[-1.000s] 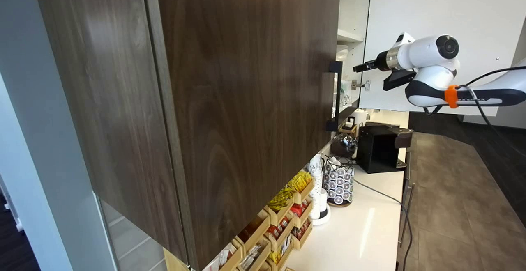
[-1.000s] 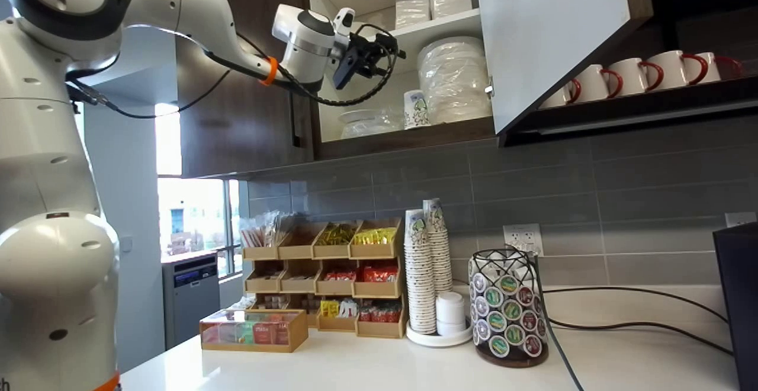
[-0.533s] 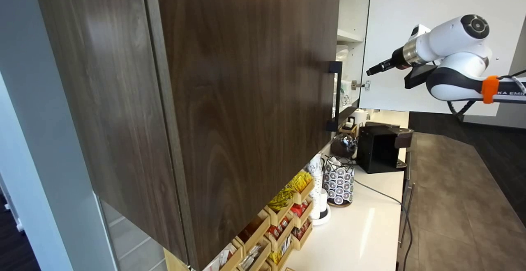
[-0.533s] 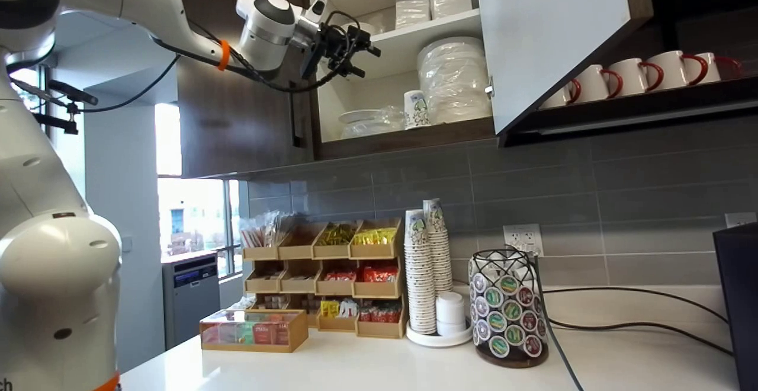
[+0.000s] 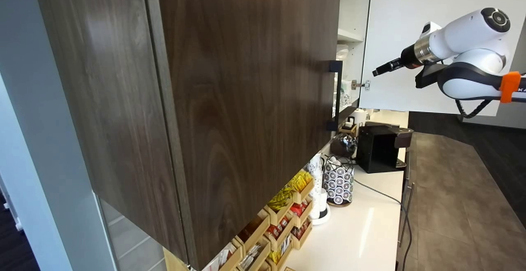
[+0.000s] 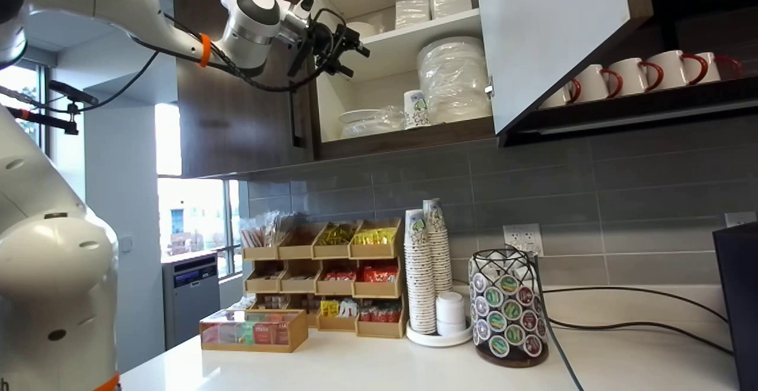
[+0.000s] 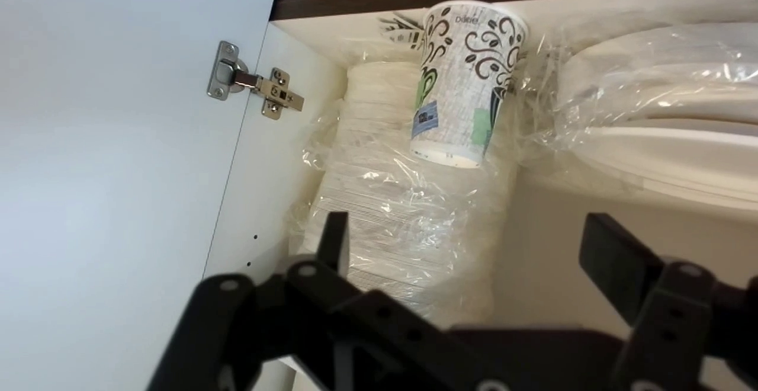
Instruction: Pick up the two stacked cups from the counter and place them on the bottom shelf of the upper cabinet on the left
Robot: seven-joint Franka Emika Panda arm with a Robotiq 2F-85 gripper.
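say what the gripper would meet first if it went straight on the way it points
Probably the upside-down printed paper cup in the upper cabinet: in both exterior views the open gripper points roughly toward it. Depth is unclear, so the plastic-wrapped plate stack beside it could come first.

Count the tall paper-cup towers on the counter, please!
2. In an exterior view, the front tower stands on the white tray; the back tower is behind it, its bottom hidden. More could hide behind.
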